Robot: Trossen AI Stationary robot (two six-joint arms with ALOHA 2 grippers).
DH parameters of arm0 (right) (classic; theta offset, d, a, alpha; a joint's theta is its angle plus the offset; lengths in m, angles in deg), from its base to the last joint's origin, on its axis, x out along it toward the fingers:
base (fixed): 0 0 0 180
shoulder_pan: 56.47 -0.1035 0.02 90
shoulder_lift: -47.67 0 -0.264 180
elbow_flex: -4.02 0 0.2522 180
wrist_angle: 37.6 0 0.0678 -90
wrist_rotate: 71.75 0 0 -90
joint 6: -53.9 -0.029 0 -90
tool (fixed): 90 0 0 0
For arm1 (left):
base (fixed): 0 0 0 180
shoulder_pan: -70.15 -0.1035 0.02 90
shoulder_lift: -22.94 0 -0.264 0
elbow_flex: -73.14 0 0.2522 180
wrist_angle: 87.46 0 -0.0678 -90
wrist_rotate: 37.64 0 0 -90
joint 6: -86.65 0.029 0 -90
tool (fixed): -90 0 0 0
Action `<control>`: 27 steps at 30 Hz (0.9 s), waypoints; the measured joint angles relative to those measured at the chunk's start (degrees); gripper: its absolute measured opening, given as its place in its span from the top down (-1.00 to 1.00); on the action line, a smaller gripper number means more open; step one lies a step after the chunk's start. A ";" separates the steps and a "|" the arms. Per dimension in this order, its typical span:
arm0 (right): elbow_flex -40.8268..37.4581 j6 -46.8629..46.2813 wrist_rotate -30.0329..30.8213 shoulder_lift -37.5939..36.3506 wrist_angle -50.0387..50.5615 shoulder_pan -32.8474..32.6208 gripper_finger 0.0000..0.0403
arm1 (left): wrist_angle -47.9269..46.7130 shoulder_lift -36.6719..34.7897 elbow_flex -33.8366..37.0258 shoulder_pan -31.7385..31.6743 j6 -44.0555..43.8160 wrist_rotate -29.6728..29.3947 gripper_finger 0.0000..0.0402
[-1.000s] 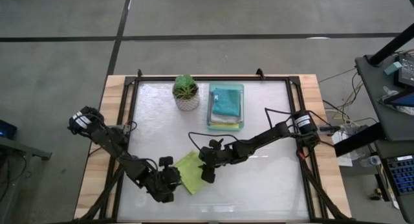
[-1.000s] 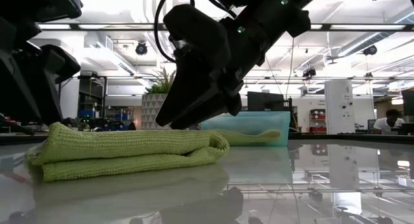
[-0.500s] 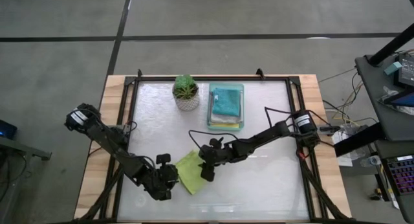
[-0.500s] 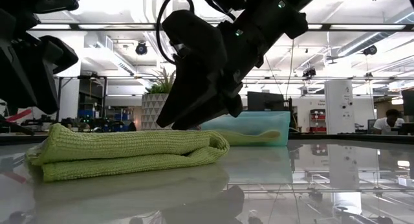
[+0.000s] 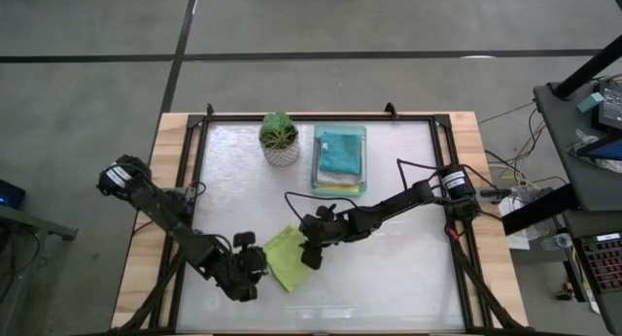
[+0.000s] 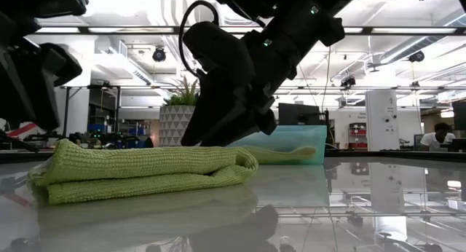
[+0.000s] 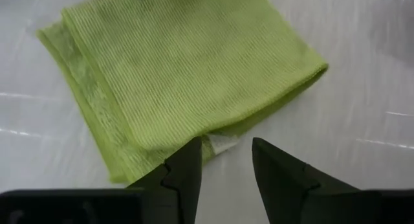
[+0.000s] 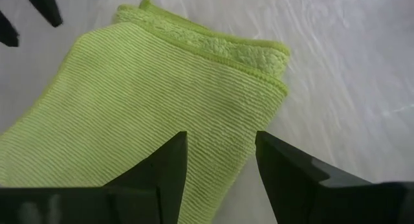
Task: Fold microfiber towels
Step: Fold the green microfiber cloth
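Item: lime green ribbed microfiber towel [image 5: 286, 257], folded into a small layered rectangle, lying flat on the glossy white table top [image 5: 389, 190] near its front edge, between the two grippers. Edges roughly aligned in the wrist views; a fluffy hem showing at one corner; a small white label peeking from under the fold beside the left fingers.

Left gripper [image 5: 247, 269]: fingers apart, empty, hanging just beside the towel's left edge. Compared with a second ago: drawn back a little from the cloth and toward the table's left, no contact visible now.

Right gripper [image 5: 311, 255]: fingers apart, empty, poised just above the towel's right edge. Compared with a second ago: barely moved; towel itself unmoved and unchanged in shape throughout.

Other stock: mint-green rigid rectangular tray [image 5: 362, 132] at the table's far side, holding a teal folded towel [image 5: 339, 150] on top of paler folded cloths, colours below not fully readable. Small potted green plant [image 5: 279, 138] just beside the tray, well apart from the work.

Assessment: both grippers open and empty, only the left drawn back, fold of this towel apparently complete. Probable remainder: pick-up of the green towel and transfer to the tray stack.
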 joint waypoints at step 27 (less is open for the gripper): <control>-0.15 -0.69 1.42 0.26 0.84 0.43 0.14 | 9.26 6.29 2.92 -0.04 -3.60 -1.10 0.40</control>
